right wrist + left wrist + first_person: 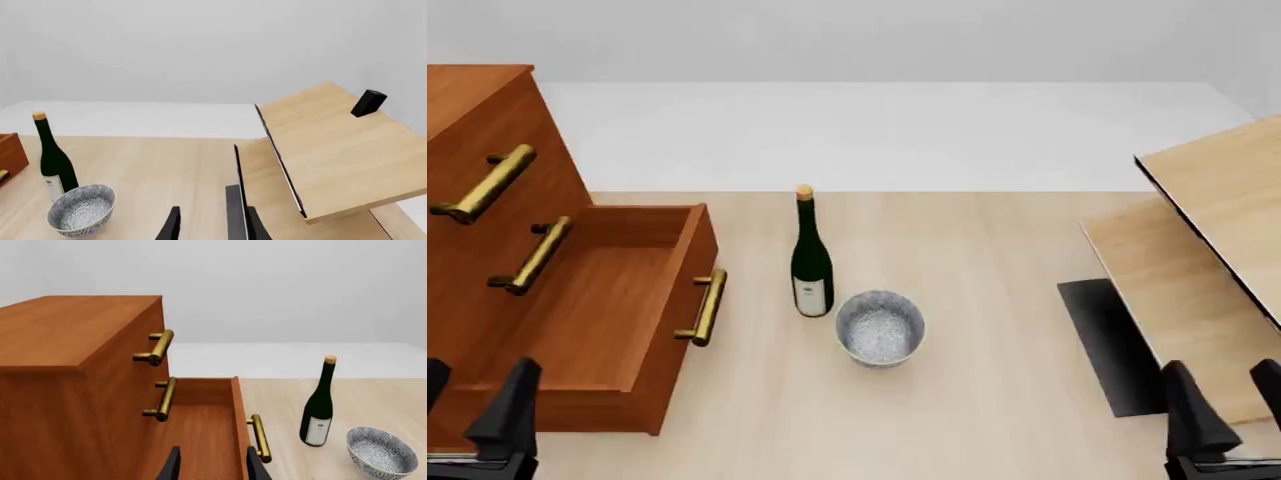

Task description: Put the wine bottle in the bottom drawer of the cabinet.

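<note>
Already open: deep reddish-brown bottom drawer point(594, 300). Tall dark green wine bottle point(811, 262) upright on tabletop, ungrasped. Both jaws parted, empty. Next: grasp bottle.

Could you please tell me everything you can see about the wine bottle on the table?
The wine bottle is tall, slim, dark green glass with a tan cork top and a white label low on its body. It stands upright on the pale wood table, between the open bottom drawer and the speckled bowl, which sits close beside it. Neither gripper holds it.
</note>
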`<state>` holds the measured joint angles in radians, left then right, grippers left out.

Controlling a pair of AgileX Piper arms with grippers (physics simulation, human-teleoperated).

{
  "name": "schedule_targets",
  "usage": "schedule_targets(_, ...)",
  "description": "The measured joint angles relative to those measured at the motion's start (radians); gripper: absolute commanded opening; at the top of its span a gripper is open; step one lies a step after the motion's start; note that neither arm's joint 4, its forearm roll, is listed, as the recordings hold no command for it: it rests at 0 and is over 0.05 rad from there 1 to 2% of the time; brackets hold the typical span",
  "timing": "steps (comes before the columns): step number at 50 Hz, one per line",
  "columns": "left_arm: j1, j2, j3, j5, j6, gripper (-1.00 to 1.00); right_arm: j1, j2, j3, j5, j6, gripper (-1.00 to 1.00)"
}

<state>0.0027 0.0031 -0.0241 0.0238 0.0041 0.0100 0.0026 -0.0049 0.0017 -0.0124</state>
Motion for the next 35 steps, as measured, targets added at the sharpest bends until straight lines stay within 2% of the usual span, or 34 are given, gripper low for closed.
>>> schedule_targets(7,0.014,0.005,-0.014,0.014,0.008,1.00,0.011,0.001,0.001,0.000,-0.015,1.00)
schedule_targets(16,0.058,0.054,-0.103,0.079,0.008,1.00,0.023,0.002,0.002,0.003,-0.021,1.00)
schedule_targets(25,0.060,0.182,-0.268,0.136,-0.005,1.00,0.031,0.000,0.002,0.005,-0.004,1.00)
schedule_targets(35,0.015,0.356,-0.485,0.240,-0.005,1.00,0.044,0.001,0.003,0.010,-0.002,1.00)
